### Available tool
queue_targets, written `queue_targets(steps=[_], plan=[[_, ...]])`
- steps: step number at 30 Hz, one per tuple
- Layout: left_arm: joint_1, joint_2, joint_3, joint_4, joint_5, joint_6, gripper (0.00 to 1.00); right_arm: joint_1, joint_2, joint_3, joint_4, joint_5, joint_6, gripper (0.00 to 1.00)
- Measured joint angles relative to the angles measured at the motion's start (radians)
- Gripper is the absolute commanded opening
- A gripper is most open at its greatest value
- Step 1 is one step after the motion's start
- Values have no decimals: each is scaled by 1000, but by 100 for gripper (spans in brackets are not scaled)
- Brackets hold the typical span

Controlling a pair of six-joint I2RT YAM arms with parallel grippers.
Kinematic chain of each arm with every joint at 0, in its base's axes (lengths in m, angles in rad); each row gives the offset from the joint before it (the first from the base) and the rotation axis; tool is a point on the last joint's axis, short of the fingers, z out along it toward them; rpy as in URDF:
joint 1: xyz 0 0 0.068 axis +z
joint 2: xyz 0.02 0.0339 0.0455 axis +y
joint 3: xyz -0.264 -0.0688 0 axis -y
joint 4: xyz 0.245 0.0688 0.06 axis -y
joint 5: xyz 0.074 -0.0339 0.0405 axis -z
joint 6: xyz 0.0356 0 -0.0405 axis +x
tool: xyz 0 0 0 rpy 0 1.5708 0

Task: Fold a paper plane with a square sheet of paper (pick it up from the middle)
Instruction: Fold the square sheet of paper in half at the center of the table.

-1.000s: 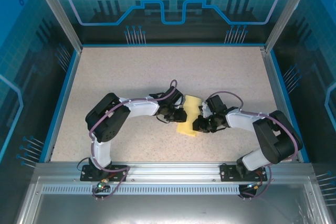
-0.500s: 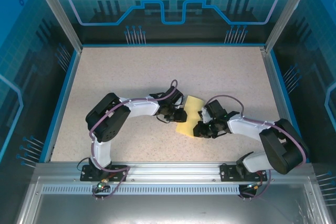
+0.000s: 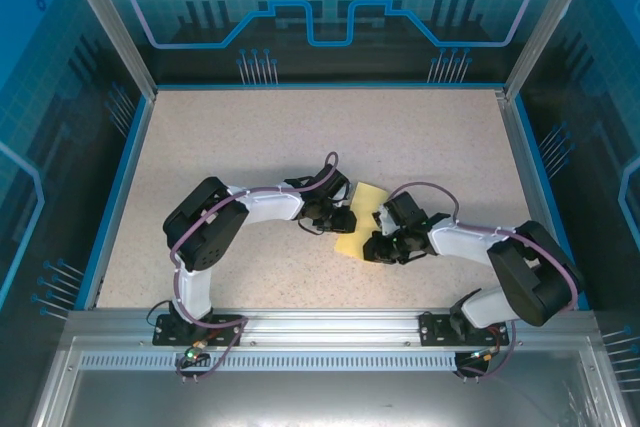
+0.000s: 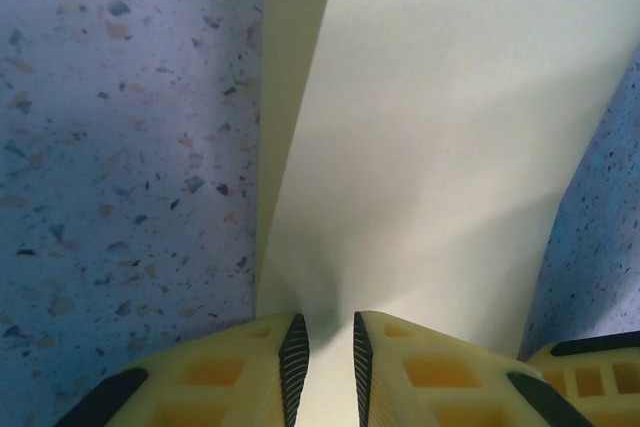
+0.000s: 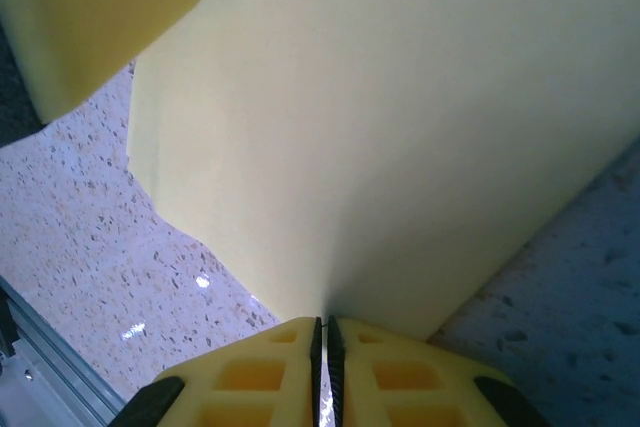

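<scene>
Two hands, both on the partly folded square sheet of paper [image 3: 366, 197] at mid-desk [image 3: 250, 147]: left hand [image 4: 326, 345] part open, right hand [image 5: 324, 332] shut. Move your hands evenly together, so the crease runs straight.

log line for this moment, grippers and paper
left gripper: part open on paper sheet | right gripper: shut on paper sheet | paper sheet: partly folded, between both grippers

no text, number or brand can be read on the square sheet of paper [image 3: 365, 202], table [image 3: 300, 137] or walls [image 3: 330, 7].
</scene>
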Motion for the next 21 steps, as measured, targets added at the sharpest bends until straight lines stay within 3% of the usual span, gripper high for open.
queue_targets(steps=[14,21], plan=[[7,0,0,0,1,7,25,-6,-97,0,-155,24,-50,14],[8,0,2,-1,1,27,26,-116,-145,5,-31,7,50,15]])
